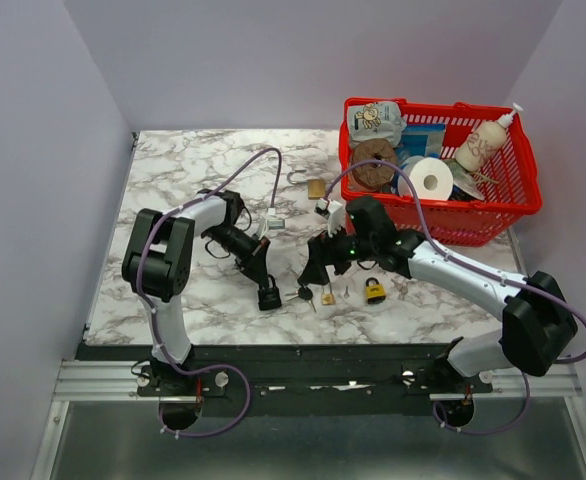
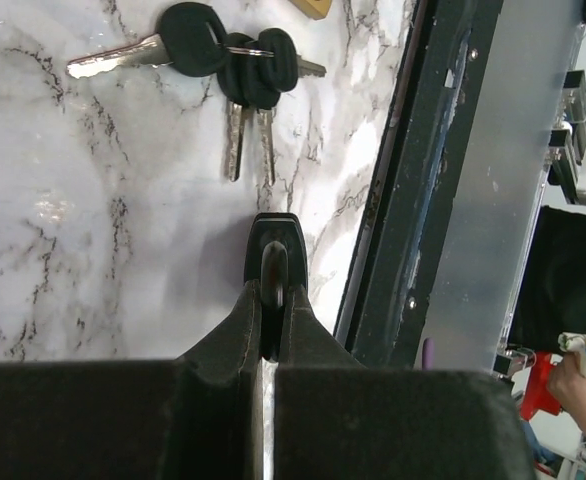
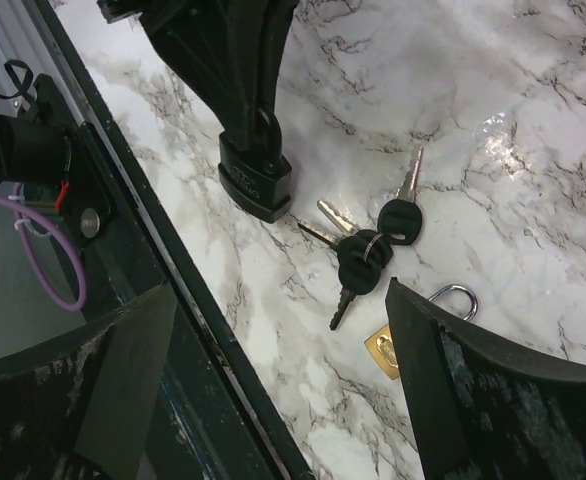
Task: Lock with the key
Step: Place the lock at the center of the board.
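A black padlock (image 1: 269, 295) stands on the marble table, and my left gripper (image 1: 262, 277) is shut on its shackle. In the left wrist view the fingers (image 2: 243, 320) pinch the shackle above the padlock body (image 2: 276, 235). A bunch of black-headed keys (image 1: 302, 293) lies just right of it, also seen in the left wrist view (image 2: 228, 60) and the right wrist view (image 3: 368, 250). My right gripper (image 1: 316, 268) hovers open over the keys (image 3: 273, 320), touching nothing. The black padlock (image 3: 256, 182) shows upper left in that view.
A small brass padlock (image 3: 381, 350) lies beside the keys, and a yellow-and-black padlock (image 1: 374, 290) further right. A red basket (image 1: 493, 218) with a tape roll and bottle stands back right. The table's black front rail (image 2: 413, 200) runs close to the locks.
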